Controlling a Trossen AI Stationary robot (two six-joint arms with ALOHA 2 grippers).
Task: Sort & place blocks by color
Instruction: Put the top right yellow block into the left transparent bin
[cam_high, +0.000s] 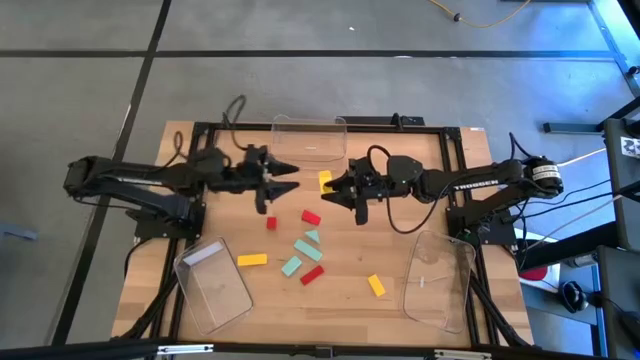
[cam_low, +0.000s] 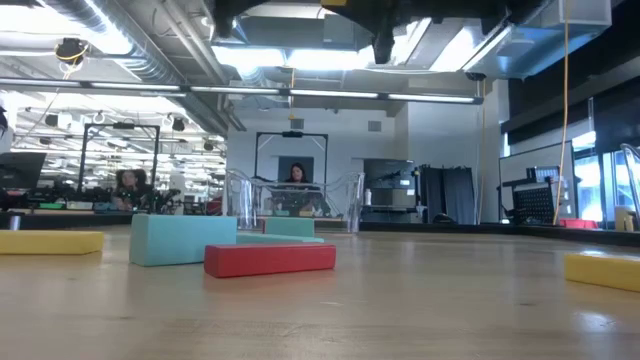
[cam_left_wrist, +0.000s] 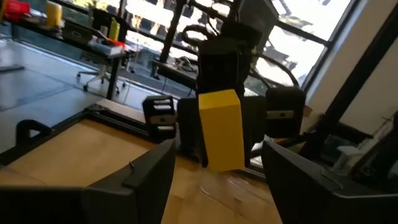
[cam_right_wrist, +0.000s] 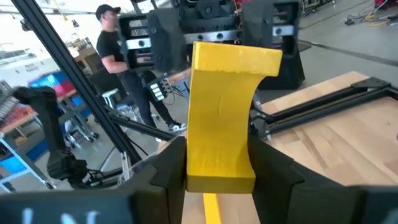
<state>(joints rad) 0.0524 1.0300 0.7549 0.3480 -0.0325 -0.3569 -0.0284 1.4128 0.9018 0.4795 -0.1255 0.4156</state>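
One yellow block (cam_right_wrist: 221, 118) sits clamped in the right hand (cam_right_wrist: 217, 168).

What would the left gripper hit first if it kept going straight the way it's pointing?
Probably the yellow block held in the right gripper; the left gripper, open, points straight at it, though depth is unclear.

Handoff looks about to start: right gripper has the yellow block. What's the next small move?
Probably move the left gripper forward to take the block: its fingers stand open, clear of the yellow block, which the right gripper grips between its fingers. Then carry it binward.
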